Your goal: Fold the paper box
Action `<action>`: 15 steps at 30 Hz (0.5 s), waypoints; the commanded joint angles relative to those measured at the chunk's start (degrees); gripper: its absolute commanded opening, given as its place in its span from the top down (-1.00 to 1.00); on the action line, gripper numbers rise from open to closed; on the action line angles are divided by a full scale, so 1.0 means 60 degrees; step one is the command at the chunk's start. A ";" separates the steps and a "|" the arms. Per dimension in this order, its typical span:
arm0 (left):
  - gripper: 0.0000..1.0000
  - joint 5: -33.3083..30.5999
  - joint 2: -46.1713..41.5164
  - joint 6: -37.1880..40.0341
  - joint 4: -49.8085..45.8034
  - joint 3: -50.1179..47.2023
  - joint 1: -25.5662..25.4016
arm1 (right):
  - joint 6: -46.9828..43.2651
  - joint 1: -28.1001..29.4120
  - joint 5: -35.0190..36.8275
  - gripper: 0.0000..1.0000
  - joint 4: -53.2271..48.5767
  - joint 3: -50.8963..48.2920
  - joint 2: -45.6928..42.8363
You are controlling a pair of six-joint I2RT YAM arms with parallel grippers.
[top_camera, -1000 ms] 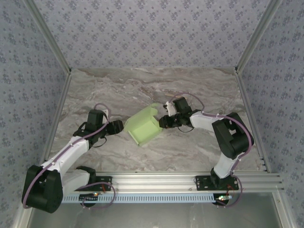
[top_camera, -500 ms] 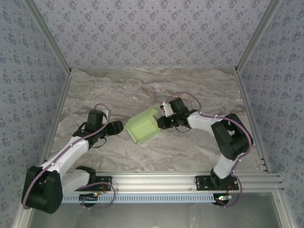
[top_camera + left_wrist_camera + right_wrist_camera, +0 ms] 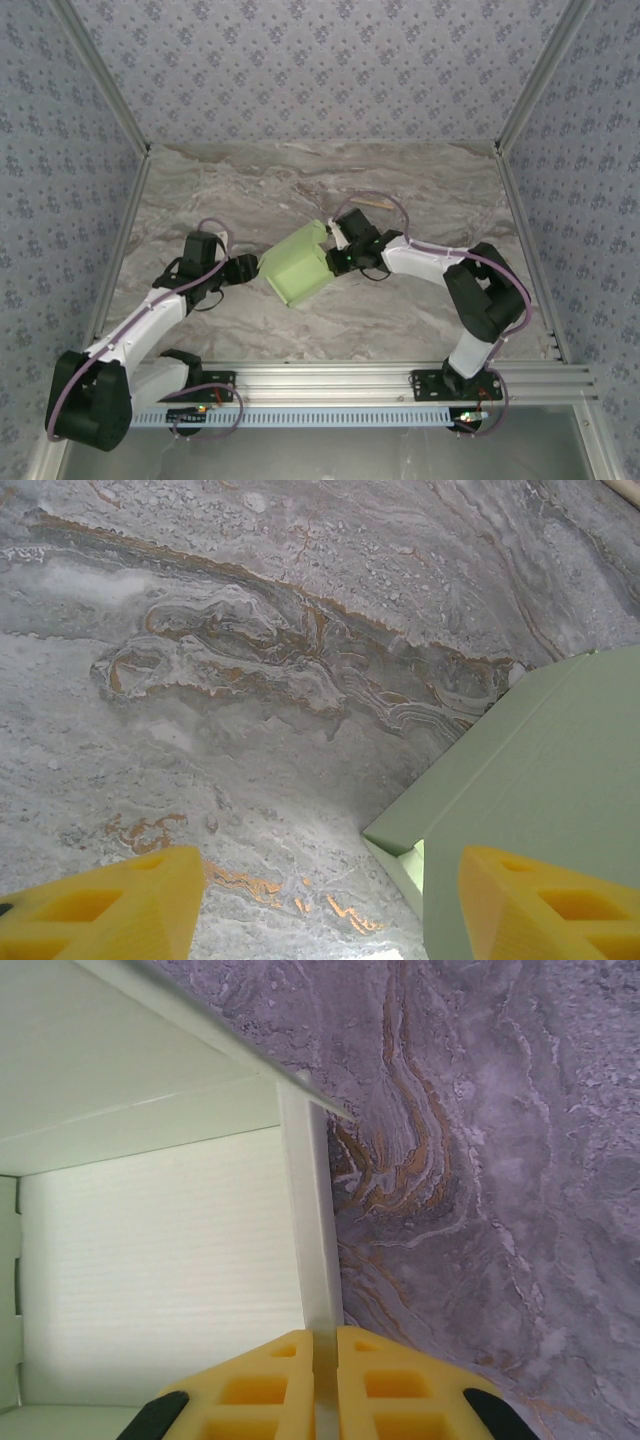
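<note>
Right tool pinches the open paper box by 1 wall.

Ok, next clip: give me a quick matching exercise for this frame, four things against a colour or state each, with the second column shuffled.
Column one:
1. left end effector
2. right end effector
3. box
4. table

Column two:
A. marbled grey
B. shut on a thin wall of the box
C. pale green
D. open, fingers wide apart

Pairs: 1-D, 2-B, 3-C, 4-A
</note>
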 commanded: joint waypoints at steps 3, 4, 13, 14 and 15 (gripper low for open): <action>-0.36 -0.0092 -0.0241 0.0151 -0.0122 0.0210 -0.0060 | -0.0098 0.0082 0.1110 0.75 -0.1145 0.0231 -0.0210; -0.36 -0.0101 -0.0235 0.0159 -0.0126 0.0210 -0.0061 | -0.0093 0.0088 0.1182 0.75 -0.1217 0.0256 -0.0251; -0.36 -0.0089 -0.0242 0.0180 -0.0130 0.0226 -0.0061 | 0.0290 -0.0513 0.2115 0.74 -0.1537 -0.0157 -0.0945; -0.36 -0.0099 -0.0242 0.0189 -0.0129 0.0226 -0.0061 | 0.0373 -0.0585 0.2186 0.74 -0.1520 -0.0226 -0.1022; -0.36 -0.0114 -0.0242 0.0190 -0.0115 0.0226 -0.0061 | 0.0451 -0.0638 0.2269 0.73 -0.1527 -0.0300 -0.1107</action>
